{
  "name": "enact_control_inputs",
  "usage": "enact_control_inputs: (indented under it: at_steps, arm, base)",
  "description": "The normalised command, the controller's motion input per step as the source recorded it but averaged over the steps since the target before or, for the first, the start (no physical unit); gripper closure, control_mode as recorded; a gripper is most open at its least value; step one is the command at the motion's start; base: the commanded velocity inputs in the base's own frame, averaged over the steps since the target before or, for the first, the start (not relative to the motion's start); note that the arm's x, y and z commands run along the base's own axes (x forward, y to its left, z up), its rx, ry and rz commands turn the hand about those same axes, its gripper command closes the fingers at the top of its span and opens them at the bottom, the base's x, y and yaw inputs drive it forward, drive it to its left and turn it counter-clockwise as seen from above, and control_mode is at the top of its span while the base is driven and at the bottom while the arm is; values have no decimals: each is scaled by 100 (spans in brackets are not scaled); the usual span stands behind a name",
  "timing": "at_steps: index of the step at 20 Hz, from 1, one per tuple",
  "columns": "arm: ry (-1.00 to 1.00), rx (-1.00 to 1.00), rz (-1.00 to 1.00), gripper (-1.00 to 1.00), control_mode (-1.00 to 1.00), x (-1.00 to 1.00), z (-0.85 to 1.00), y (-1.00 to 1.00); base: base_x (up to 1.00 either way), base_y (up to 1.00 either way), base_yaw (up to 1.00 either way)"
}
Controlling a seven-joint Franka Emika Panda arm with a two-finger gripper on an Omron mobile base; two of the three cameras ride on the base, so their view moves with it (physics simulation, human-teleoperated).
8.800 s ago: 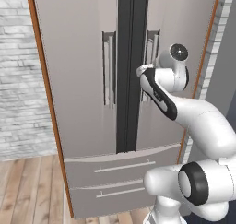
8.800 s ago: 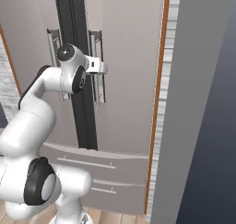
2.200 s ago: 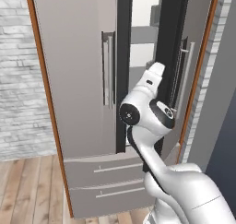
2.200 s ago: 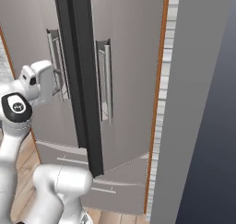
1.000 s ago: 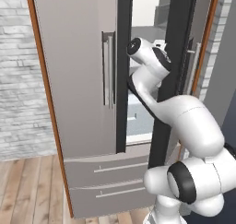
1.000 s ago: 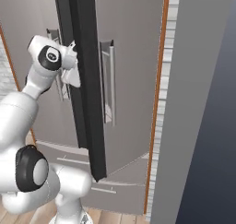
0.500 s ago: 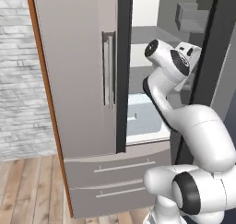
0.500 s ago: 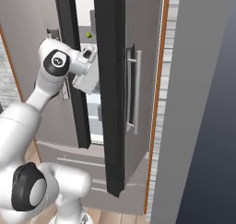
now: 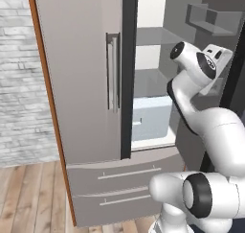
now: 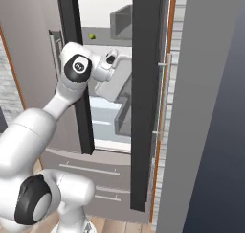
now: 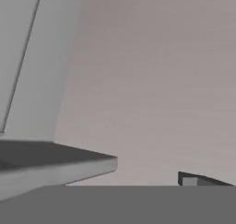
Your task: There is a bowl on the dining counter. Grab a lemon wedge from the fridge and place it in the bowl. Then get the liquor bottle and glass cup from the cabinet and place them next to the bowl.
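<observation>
White arm links rise nearest the cameras, bending up from the base to the gripper (image 10: 117,59), which sits inside the gap of the opened fridge, close against the inner face of the right door (image 10: 146,98). From the hand view one dark fingertip (image 11: 198,179) shows low at the right with nothing against it; the jaws stand wide apart and hold nothing.

Just beyond the hand, the right door hangs swung outward, its handle (image 10: 162,98) turned toward the wall. The left door (image 9: 79,74) is shut, its handle (image 9: 113,71) facing the room. Below both lie the two freezer drawers (image 9: 124,181).

Farther in, a pale crisper drawer (image 9: 150,117) sits under the grey shelves (image 9: 155,35). On an upper shelf at the back, a small yellow-green object (image 10: 92,36) is likely the lemon wedge, though it is too small to be sure.

The step in hand looks like finishing the door opening and turning to reach inside. To do it well, the hand should clear the door's inner bins before swinging toward the upper shelf, keep the jaws wide, and approach the wedge level with the shelf so the fingers straddle it rather than nudge it deeper.
</observation>
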Motion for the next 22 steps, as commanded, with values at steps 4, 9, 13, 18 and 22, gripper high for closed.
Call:
enact_control_inputs:
  at_steps: [4, 9, 13, 18, 22]
  arm:
    - [0, 0, -1, -100, -100, 11, 0, -61]
    - [0, 1, 0, -100, -100, 2, -1, -54]
    - [-1, 3, 0, -100, -100, -15, -4, -16]
    - [-8, 11, -4, -100, -100, -28, -10, 80]
    - [-15, 18, -5, -100, -100, -17, -17, 100]
  base:
    - [0, 0, 0]
    - [0, 0, 0]
    - [0, 0, 0]
    - [0, 0, 0]
    - [0, 0, 0]
